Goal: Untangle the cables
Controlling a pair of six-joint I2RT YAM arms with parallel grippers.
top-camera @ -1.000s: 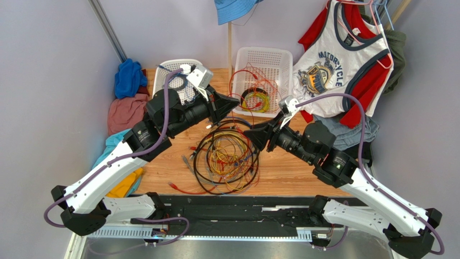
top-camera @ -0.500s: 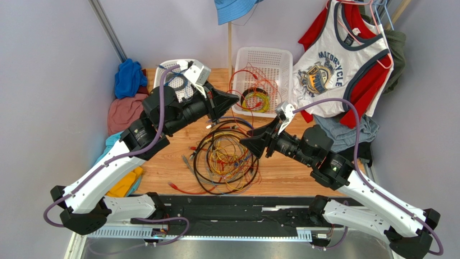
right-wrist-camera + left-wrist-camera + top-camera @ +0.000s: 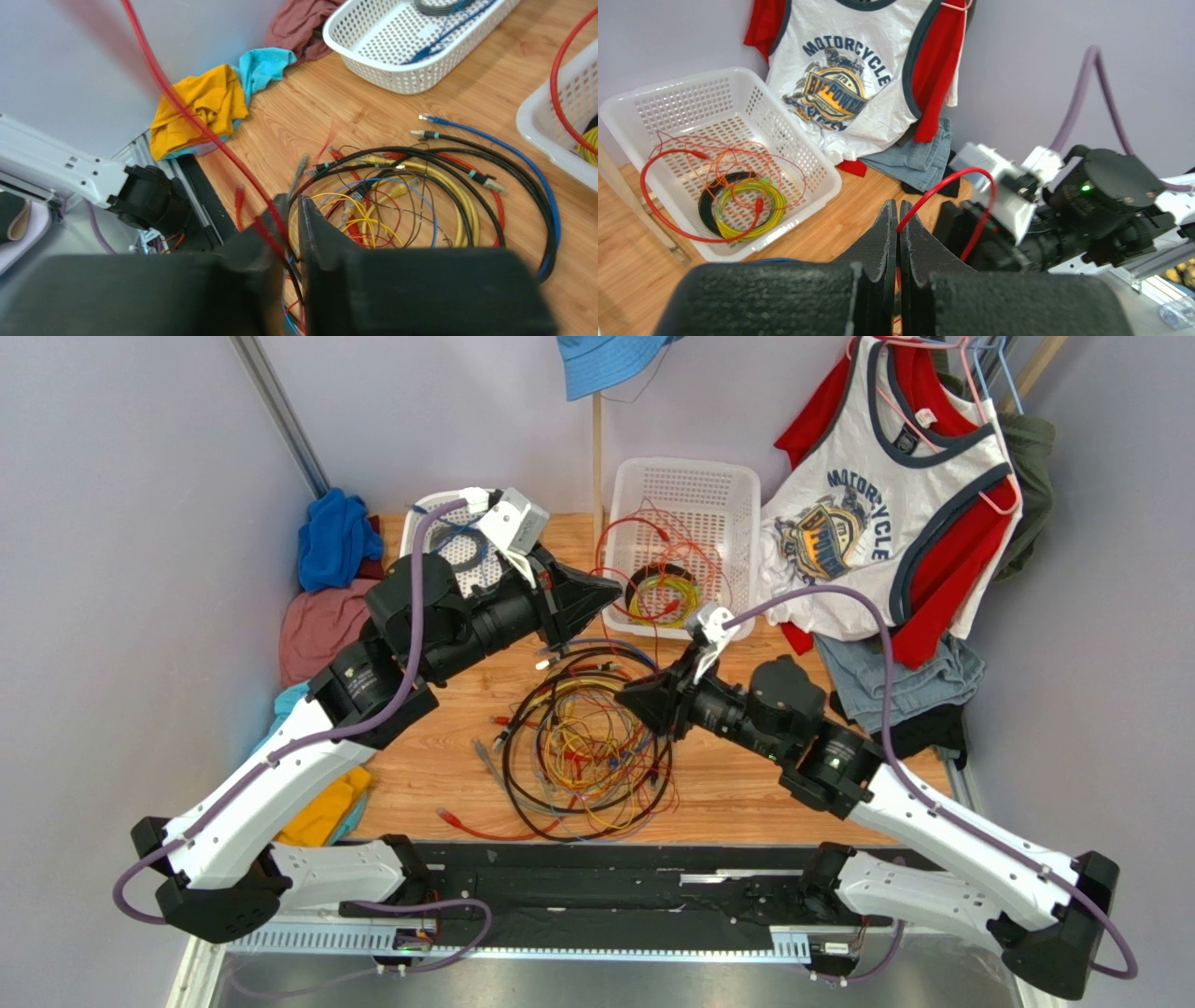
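1. Gripping a red cable (image 3: 927,196), my left gripper (image 3: 898,210) has its jaws pressed together on it. The cable comes out at the fingertips and arcs up and over toward my right arm.
2. My right gripper (image 3: 293,203) is closing on the same red cable. In the right wrist view the cable runs from between the jaws up and to the left, out of frame.
3. In the top view, the left gripper sits at the near edge of a white basket (image 3: 680,490). The right gripper hangs close by, nearer my bases, over the far right part of the heap.
4. The rest of the cables (image 3: 582,749) lie in a loose round heap on the wooden table (image 3: 730,784). The loops are black, yellow, red, orange and blue, and small plug ends stick out at the rim.
5. The white basket holds a loose red-orange wire and a neat yellow-green and black coil (image 3: 659,595).
6. A second white basket (image 3: 452,507) stands at the far left, partly hidden behind my left arm.
7. A printed tank top (image 3: 856,504) hangs at the far right.
8. A blue cloth (image 3: 334,532) and other crumpled clothes lie along the left wall.
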